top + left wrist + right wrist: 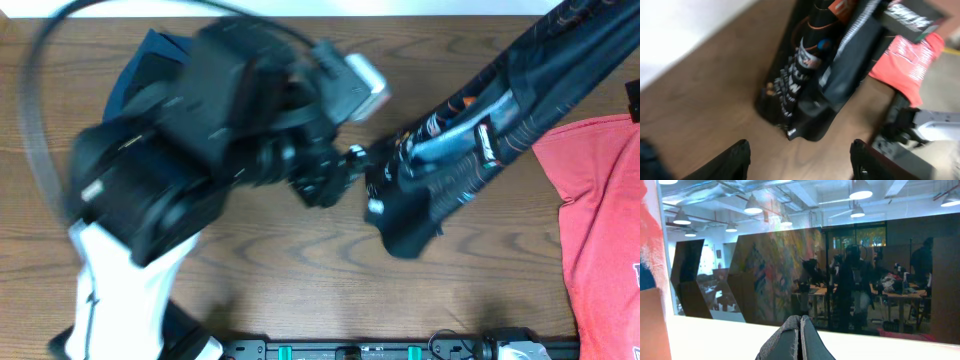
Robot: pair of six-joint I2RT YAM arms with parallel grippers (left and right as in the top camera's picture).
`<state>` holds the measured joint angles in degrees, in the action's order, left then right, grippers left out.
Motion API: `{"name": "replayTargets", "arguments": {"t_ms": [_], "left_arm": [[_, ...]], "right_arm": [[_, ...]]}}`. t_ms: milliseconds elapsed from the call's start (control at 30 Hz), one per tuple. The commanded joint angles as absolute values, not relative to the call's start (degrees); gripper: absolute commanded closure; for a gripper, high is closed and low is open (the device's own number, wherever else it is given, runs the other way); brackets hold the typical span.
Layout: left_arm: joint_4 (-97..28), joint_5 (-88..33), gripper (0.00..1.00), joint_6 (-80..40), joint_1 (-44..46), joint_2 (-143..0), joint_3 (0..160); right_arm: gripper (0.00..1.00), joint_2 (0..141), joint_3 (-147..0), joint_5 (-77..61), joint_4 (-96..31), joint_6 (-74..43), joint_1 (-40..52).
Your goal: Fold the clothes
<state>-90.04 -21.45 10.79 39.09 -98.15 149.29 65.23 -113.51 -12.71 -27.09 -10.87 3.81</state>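
L tool wide open, empty, over bench, just short of jersey low end. Jersey runs taut from bench centre up to far right, pinched in closed R tool. At right lies red T-shirt; navy garment far left.

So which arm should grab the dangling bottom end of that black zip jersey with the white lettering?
Left. The left gripper is open, facing the black zip jersey's dangling end at the wooden table; the right gripper is raised, pinching its fabric.
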Motion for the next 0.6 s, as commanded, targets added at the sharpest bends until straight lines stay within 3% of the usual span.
{"name": "replayTargets", "arguments": {"t_ms": [0,233,333,567], "left_arm": [[-90.4,-30.1,0.33,11.7,39.0,-101.6,149.4],[-90.7,-34.5,0.29,12.4,39.0,-103.4,149.4],[-91.1,-33.4,0.21,12.4,39.0,-101.8,149.4],[-96.8,-33.0,0.24,12.4,39.2,-101.2,149.3]], "right_arm": [[0.99,65.0,-114.4,-13.6,-26.4,-10.2,3.4],[0.99,64.9,-114.4,-13.6,-26.5,-10.2,3.4],[0.99,65.0,-114.4,-13.6,-26.7,-10.2,3.4],[0.99,64.9,-114.4,-13.6,-26.7,-10.2,3.4]]}}
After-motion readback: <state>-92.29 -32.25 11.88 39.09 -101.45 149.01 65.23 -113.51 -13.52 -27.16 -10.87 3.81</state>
